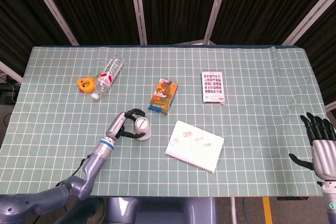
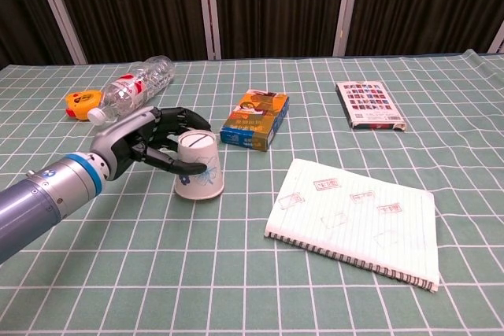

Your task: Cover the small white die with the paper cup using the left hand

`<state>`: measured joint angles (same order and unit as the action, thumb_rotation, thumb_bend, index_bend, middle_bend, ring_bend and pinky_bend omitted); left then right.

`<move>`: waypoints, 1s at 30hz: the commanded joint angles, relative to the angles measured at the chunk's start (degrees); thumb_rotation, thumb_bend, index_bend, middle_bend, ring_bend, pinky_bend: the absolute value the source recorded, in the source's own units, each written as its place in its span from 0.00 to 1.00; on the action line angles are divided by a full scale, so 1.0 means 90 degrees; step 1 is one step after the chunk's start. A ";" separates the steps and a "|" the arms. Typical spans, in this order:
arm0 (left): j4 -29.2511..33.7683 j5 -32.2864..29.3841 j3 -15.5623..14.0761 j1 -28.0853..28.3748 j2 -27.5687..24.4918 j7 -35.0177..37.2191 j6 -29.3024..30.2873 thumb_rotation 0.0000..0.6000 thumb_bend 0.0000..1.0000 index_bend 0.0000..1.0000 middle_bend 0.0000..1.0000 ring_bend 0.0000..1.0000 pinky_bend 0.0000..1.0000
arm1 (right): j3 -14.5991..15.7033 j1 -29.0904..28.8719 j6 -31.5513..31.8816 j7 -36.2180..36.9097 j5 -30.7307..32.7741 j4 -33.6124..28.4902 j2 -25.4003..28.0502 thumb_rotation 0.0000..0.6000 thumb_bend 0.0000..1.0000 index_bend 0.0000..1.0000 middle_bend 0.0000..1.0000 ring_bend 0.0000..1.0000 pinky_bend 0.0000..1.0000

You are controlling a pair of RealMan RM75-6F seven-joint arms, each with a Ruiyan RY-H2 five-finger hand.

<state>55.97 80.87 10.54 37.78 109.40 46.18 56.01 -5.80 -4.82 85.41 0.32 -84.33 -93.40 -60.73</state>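
Note:
The white paper cup (image 2: 198, 167) with a blue flower print stands upside down on the green grid cloth, also seen from above as the cup (image 1: 142, 127). My left hand (image 2: 153, 142) grips it from the left side, fingers wrapped around its wall; the same left hand (image 1: 125, 123) shows in the head view. The small white die is hidden, nowhere visible in either view. My right hand (image 1: 321, 145) hangs off the table's right edge, fingers apart and holding nothing.
A spiral notebook (image 2: 358, 218) lies right of the cup. A colourful box (image 2: 255, 119) sits just behind it, a card pack (image 2: 368, 105) at the back right. A plastic bottle (image 2: 130, 84) and an orange tape measure (image 2: 82, 103) lie at the back left.

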 commanded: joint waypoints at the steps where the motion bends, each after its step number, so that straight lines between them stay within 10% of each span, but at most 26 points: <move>1: 0.0075 0.0130 -0.0103 -0.0088 -0.0074 0.0042 0.0231 1.00 0.00 0.03 0.02 0.00 0.02 | 0.0002 0.0013 0.0047 -0.0012 -0.0033 -0.0007 -0.0006 1.00 0.00 0.00 0.00 0.00 0.00; 12: 0.1540 0.0590 -0.0259 -0.0803 -0.1329 -0.0482 0.1736 1.00 0.00 0.00 0.00 0.00 0.00 | 0.0101 0.0053 0.0211 -0.0081 -0.0331 -0.0020 -0.0040 1.00 0.00 0.00 0.00 0.00 0.00; 19: 0.3656 0.0279 -0.0862 -0.1582 -0.3841 -0.3521 0.1873 1.00 0.00 0.00 0.00 0.00 0.00 | 0.0120 0.0108 0.0450 0.0024 -0.0570 -0.0116 0.0005 1.00 0.00 0.00 0.00 0.00 0.00; 30: 0.3879 0.0182 -0.1228 -0.2862 -0.4381 -0.4789 0.3478 1.00 0.00 0.00 0.00 0.00 0.00 | 0.0099 0.0118 0.0544 0.0020 -0.0645 -0.0180 0.0040 1.00 0.00 0.00 0.00 0.00 0.00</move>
<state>90.86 82.42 1.26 15.69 70.80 4.33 83.31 -4.86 -3.72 90.32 0.56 -90.16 -94.99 -60.35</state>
